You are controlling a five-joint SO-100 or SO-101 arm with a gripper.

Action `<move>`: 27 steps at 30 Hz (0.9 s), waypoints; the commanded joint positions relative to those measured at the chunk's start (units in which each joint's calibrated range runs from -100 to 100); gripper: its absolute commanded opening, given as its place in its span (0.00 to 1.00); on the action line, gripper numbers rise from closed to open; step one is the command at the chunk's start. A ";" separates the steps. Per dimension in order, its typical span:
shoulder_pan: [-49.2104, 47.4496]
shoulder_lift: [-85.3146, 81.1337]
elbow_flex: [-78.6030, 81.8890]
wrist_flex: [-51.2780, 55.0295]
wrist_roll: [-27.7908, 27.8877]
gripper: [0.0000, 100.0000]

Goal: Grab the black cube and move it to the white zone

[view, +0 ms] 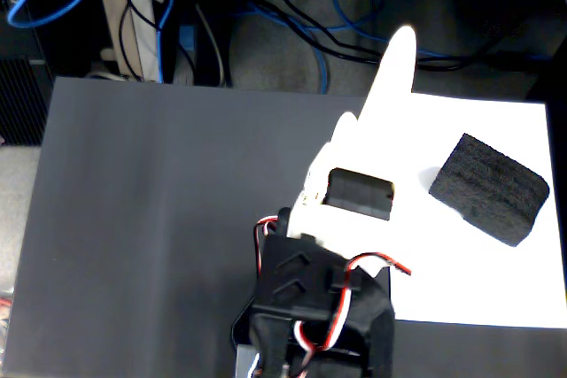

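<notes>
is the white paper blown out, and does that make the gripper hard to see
In the fixed view the white zone is overexposed and featureless; the white gripper blends into it, its edges soft; the black cube stands out sharply, texture visible.

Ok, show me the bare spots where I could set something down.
The widest is the grey table, everything left of the arm. On the paper, there is bare white below the block. It is crowded between the jaws and the block.

White zone [461,289] bare around the black cube [489,188]; gripper [399,50] left of it, apart.
</notes>
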 commanded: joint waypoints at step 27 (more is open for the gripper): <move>-6.47 0.18 43.21 -16.90 -0.39 0.01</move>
